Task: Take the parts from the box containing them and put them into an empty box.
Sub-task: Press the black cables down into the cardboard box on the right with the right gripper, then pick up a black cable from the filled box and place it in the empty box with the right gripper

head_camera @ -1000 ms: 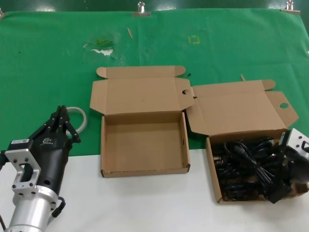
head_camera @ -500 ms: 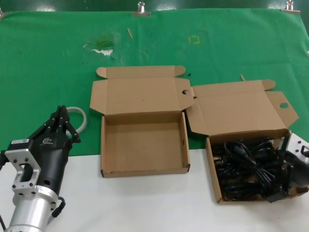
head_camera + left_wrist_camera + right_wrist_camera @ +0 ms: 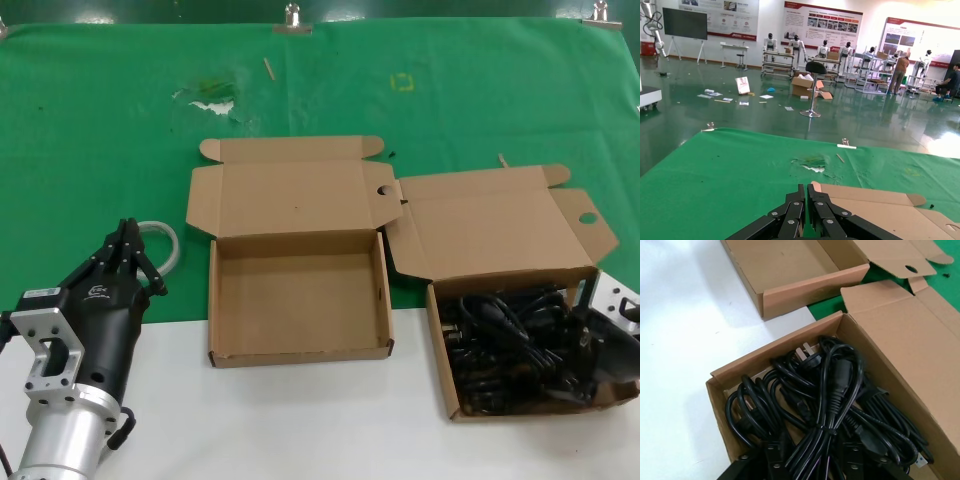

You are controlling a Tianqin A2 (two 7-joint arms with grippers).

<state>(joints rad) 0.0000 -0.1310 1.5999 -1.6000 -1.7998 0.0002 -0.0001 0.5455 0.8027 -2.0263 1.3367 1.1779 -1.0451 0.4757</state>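
Note:
Black power cords (image 3: 505, 340) fill the right cardboard box (image 3: 440, 352), whose lid stands open behind it. The left box (image 3: 300, 352) is open and empty. My right gripper (image 3: 575, 362) is down inside the full box at its right end. In the right wrist view the cords (image 3: 835, 385) lie tangled in the box (image 3: 765, 360), and my right gripper (image 3: 812, 460) is open with its fingers (image 3: 772, 456) on either side of one tied cord bundle. My left gripper (image 3: 128, 235) is parked at the left, shut and empty. It also shows in the left wrist view (image 3: 807, 192).
The boxes stand side by side where the green cloth (image 3: 100, 130) meets the white table (image 3: 300, 420). The empty box also shows in the right wrist view (image 3: 805, 290). A grey cable loop (image 3: 165, 240) lies beside my left gripper. Clips (image 3: 292, 18) hold the cloth's far edge.
My right gripper has dropped lower into the full box, down among the cords. The left arm has not moved.

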